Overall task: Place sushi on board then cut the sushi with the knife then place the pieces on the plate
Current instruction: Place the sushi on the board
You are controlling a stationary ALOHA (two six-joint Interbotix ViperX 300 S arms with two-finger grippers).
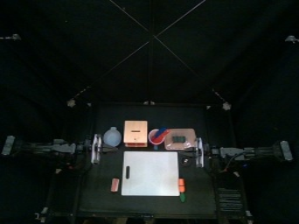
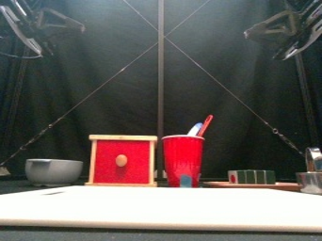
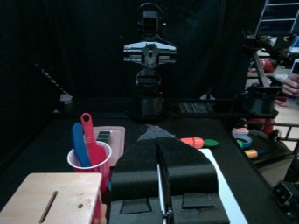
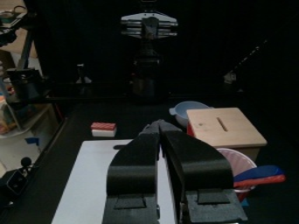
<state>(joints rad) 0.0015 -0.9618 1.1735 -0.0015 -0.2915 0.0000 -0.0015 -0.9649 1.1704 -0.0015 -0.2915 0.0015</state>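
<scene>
Black curtains close in a small black table (image 1: 93,179). Toward its back right, the dark green sushi roll (image 2: 251,176) lies whole on the flat pink tray (image 2: 217,184). The tray sits just behind the far right corner of the white cutting board (image 1: 152,172), which lies bare in the middle of the table.

The right gripper (image 1: 201,150) hangs just beside the tray on its right, near the roll but apart from it. The left gripper (image 1: 96,149) is well apart from the roll, across the table on the left.

Touching or nearly touching the tray on its left stands a red cup (image 2: 184,160). A blue knife (image 2: 195,128) and a red knife (image 2: 205,124) stand in it, leaning to the right. Left of the cup is the pale wooden box (image 2: 122,160) with its red drawer front facing forward. Further left is the blue-grey bowl (image 2: 53,170), close to the left gripper.

Small toy foods lie off the board's front corners. A pinkish piece (image 1: 115,184) is at the left edge. A red-orange piece (image 1: 181,184) is at the right edge, with a green piece (image 1: 184,196) just in front of it.

In each wrist view the gripper's jaws are pressed together at the tips and pinch nothing. Both arms hang level, each pointing across the board at the other.
</scene>
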